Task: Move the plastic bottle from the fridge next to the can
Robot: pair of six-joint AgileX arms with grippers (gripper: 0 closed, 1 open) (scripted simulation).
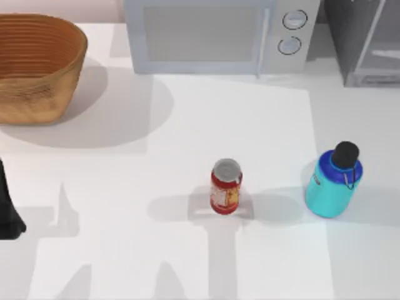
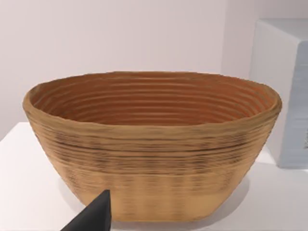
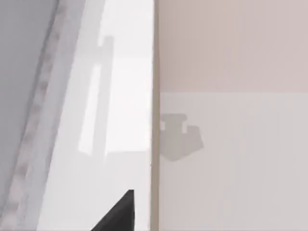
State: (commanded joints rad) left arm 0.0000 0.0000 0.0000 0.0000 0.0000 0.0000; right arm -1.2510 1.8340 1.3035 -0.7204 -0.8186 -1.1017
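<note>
On table [image 1: 187,125], back row first: white microwave [image 1: 212,34] centre, grey fridge [image 1: 369,37] at right corner, woven basket [image 1: 34,69] at left. Out front, plastic bottle [image 1: 333,181] upright on open tabletop, well out of fridge, near red can [image 1: 225,186] but apart, bare gap between. Placing step seemingly done; next, only retreat or slight nudge closer. Left arm [image 1: 7,209] parked at left edge. Finger spread on either gripper: cannot tell.
</note>
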